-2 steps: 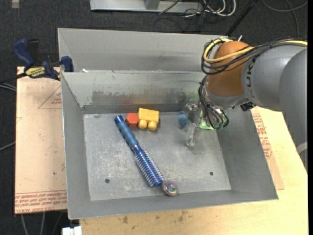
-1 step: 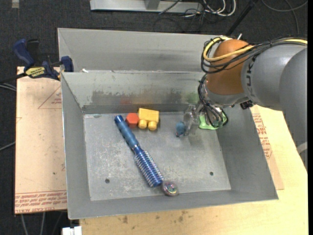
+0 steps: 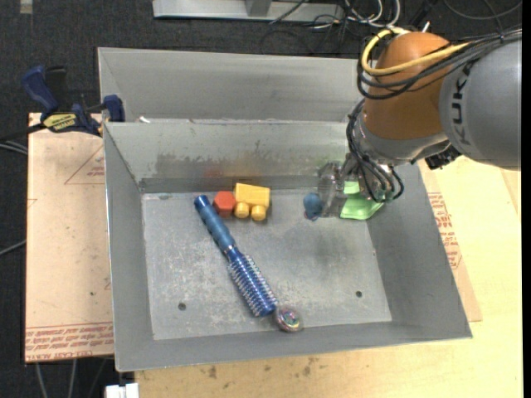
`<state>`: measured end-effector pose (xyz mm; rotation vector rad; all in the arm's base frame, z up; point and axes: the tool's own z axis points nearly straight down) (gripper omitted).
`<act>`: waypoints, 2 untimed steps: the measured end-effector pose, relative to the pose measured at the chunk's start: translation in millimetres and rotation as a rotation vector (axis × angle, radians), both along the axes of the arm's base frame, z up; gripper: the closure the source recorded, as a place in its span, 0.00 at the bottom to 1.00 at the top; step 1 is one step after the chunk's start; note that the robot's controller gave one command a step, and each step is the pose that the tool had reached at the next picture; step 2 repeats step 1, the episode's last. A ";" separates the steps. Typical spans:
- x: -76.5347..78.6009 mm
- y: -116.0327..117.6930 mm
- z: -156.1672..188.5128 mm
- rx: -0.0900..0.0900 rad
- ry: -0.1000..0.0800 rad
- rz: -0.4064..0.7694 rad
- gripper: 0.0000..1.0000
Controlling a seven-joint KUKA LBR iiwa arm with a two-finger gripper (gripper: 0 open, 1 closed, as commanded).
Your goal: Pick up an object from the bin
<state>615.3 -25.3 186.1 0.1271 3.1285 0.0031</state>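
Observation:
My gripper (image 3: 332, 192) hangs low at the back right of the bin, close to the rear wall. A bright green translucent thing (image 3: 362, 206) lies just to its right, partly hidden under the wrist. A small blue piece (image 3: 313, 207) sits at the gripper's left side, and I cannot tell whether they touch. Further left along the back wall rest a yellow block (image 3: 251, 199) with two round knobs and a small red block (image 3: 224, 202).
A blue hairbrush (image 3: 236, 257) lies diagonally across the bin's left half, handle toward the back. A small round metallic thing (image 3: 289, 320) sits by the front wall near the brush head. The arm with its orange cover reaches in over the right rim.

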 end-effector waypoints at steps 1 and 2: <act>3.0 -8.1 79.6 -0.007 0.000 0.529 1.00; 3.0 -8.1 79.6 -0.007 0.000 0.529 1.00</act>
